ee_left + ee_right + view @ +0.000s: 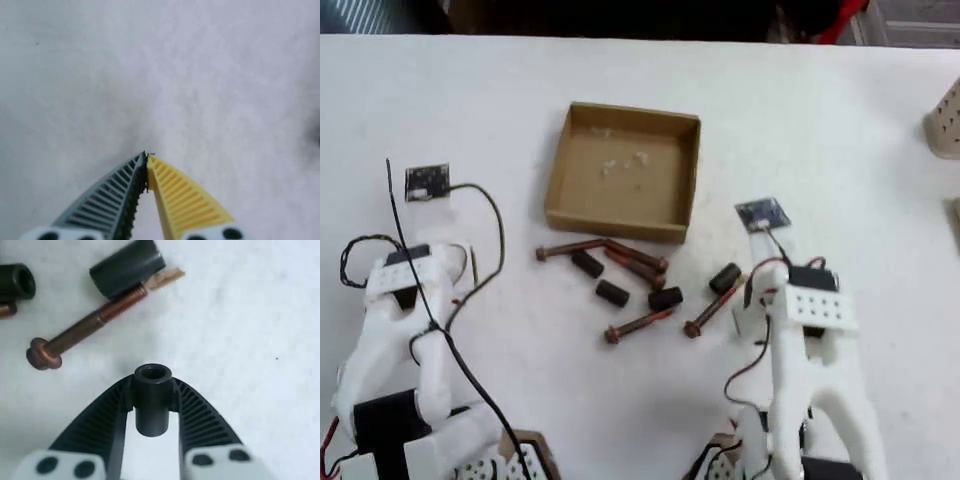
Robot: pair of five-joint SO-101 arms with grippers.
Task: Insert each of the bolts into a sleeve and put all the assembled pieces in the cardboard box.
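Note:
My right gripper (152, 386) is shut on a black sleeve (152, 407), held upright with its bore facing outward. Just beyond it a copper bolt (82, 327) lies on the white table, with a second sleeve (127, 267) resting at its threaded end. In the high view, several bolts (638, 325) and loose sleeves (611, 293) lie scattered in front of the cardboard box (620, 215). The right arm (807, 305) stands just right of that pile. My left gripper (146, 161) is shut with nothing in it, over bare table at the left (405, 290).
A small camera board (427, 181) and black cables (485, 215) lie near the left arm. Another board (762, 214) sits by the right arm. A pale perforated object (945, 122) stands at the far right edge.

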